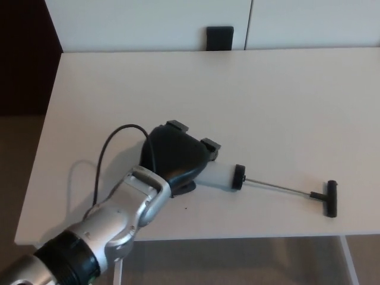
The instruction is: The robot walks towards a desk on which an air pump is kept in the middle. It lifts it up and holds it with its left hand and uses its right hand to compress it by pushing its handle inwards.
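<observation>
The black three-fingered left hand (pixel 175 159) on its silver arm is closed around the translucent white barrel of the air pump (pixel 217 176), whose black end cap sits just past the fingers on the right. For a good lift, I think this hand should grip firmly and keep the barrel level, because the thin metal rod reaches far to the right of it over the white desk (pixel 267 95). The black T-shaped handle (pixel 329 198) at the far end is well apart from the hand, so the right hand, not in view, should push it straight along the rod.

the desk (pixel 285 95) is left bare to the right and rear; the near edge is crossed by the left arm, its hand gripping the air pump (pixel 261 185).
</observation>
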Controlling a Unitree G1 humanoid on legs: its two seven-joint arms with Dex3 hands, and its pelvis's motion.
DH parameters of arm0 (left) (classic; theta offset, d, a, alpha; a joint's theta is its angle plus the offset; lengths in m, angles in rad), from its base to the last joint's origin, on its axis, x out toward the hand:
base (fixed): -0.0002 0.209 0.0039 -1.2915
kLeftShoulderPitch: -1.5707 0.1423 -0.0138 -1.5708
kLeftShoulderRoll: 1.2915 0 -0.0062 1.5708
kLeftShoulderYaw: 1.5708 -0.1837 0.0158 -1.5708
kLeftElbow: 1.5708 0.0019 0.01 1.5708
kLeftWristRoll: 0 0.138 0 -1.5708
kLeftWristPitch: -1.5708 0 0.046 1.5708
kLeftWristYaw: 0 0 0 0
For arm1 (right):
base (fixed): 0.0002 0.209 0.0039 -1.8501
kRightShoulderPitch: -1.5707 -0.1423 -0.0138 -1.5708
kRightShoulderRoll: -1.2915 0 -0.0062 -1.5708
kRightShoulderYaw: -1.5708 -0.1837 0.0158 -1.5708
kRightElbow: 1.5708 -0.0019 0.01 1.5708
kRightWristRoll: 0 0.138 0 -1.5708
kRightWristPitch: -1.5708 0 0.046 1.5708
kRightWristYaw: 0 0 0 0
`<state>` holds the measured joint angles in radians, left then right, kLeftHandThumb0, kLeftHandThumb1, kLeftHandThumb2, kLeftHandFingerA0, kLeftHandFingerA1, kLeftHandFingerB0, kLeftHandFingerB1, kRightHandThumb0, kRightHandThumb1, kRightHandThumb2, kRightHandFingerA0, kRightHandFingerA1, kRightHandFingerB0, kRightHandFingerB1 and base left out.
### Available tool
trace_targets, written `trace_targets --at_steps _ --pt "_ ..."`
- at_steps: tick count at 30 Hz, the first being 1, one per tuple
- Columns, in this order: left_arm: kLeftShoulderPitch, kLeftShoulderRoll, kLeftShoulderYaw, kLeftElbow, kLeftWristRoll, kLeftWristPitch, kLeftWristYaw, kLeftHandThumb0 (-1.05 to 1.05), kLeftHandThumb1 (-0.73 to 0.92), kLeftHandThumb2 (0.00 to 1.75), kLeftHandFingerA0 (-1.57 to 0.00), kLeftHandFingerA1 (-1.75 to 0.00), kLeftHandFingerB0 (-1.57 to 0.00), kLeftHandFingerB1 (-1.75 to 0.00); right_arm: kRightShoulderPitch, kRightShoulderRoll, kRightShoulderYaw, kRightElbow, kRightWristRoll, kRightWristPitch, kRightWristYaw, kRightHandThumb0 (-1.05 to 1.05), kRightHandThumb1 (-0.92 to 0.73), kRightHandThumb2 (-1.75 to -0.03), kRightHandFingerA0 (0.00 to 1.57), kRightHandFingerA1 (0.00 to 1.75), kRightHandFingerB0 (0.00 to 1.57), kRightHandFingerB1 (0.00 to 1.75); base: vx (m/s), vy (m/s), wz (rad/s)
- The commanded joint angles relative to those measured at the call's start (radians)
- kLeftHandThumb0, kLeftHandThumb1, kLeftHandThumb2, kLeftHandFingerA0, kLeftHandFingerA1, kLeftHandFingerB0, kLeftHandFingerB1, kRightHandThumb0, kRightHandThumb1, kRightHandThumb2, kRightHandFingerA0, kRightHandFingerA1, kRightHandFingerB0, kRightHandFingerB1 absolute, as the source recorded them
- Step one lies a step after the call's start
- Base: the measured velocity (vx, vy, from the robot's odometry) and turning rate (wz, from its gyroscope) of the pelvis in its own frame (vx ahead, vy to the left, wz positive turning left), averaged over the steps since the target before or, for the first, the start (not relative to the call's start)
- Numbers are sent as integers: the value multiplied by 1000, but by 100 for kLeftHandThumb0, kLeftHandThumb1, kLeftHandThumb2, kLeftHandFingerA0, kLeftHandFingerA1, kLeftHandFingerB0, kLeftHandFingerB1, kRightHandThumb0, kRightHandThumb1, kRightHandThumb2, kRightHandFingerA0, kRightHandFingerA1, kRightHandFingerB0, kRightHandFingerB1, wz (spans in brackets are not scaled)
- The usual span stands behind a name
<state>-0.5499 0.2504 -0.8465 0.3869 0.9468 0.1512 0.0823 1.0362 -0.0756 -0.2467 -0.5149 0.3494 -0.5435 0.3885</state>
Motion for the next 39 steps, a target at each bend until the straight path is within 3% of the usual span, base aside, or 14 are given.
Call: trace_targets --at_steps 1,2,4,6,7,10,11,18,20,21,36,37,38,39 --pt "139 178 225 -218 -232 -191 -58 -15 67 57 -64 -152 -78 -65 -170 110 -200 -451 94 -233 -218 -35 -51 -107 0 49 0 48 0 0 0" --pt "151 195 236 -253 -226 -203 -41 -21 66 56 -73 -152 -73 -84 -226 116 -195 -467 34 -181 -246 -69 -81 -65 14 30 14 26 0 0 0" --pt "162 206 246 -277 -221 -212 -31 -21 66 56 -73 -152 -73 -84 -265 122 -193 -478 -4 -143 -261 -69 -81 -65 14 30 14 26 0 0 0" --pt "175 216 261 -307 -229 -222 -32 -11 74 59 -68 -154 -75 -81 -316 123 -181 -471 -46 -105 -269 -74 -61 -97 9 46 1 35 0 0 0" --pt "195 221 287 -346 -265 -230 -53 -13 76 56 -74 -157 -64 -104 -393 112 -171 -441 -113 -52 -275 -74 -65 -99 3 43 0 35 0 0 0" --pt "226 231 345 -432 -385 -217 -178 -9 88 53 -63 -164 -50 -124 -534 86 -134 -370 -206 52 -272 -65 -81 -66 9 30 11 24 0 0 0" --pt "223 240 362 -458 -428 -206 -236 -9 88 50 -60 -163 -51 -127 -579 91 -113 -325 -260 84 -276 -73 -64 -95 5 43 7 35 0 0 0" --pt "214 263 402 -491 -492 -212 -336 -7 88 51 -61 -168 -49 -124 -697 108 -20 -166 -356 217 -278 -74 -62 -97 1 32 2 28 0 0 0" --pt "215 268 406 -495 -497 -214 -349 -8 88 51 -61 -167 -48 -125 -720 100 -15 -91 -359 226 -278 -65 -84 -70 4 27 3 20 0 0 0" --pt "213 270 405 -499 -495 -210 -360 -12 87 51 -65 -167 -51 -128 -741 92 -14 -19 -338 236 -275 -79 -69 -105 0 32 9 24 0 0 0" --pt "200 264 424 -506 -476 -192 -410 -5 87 59 -59 -164 -56 -120 -856 81 61 256 -201 361 -235 -90 -82 -119 0 19 0 11 0 0 0" --pt "200 263 427 -501 -472 -198 -405 -5 87 59 -60 -166 -58 -120 -864 81 70 265 -192 378 -232 -83 -92 -75 0 24 0 15 0 0 0" --pt "199 261 429 -499 -470 -203 -403 -5 87 59 -60 -166 -58 -120 -870 81 77 271 -186 391 -230 -83 -92 -75 0 24 0 15 0 0 0" --pt "203 261 431 -497 -468 -208 -401 -8 90 61 -61 -167 -56 -124 -890 88 89 290 -169 423 -228 -85 -86 -121 0 18 0 13 0 0 0"
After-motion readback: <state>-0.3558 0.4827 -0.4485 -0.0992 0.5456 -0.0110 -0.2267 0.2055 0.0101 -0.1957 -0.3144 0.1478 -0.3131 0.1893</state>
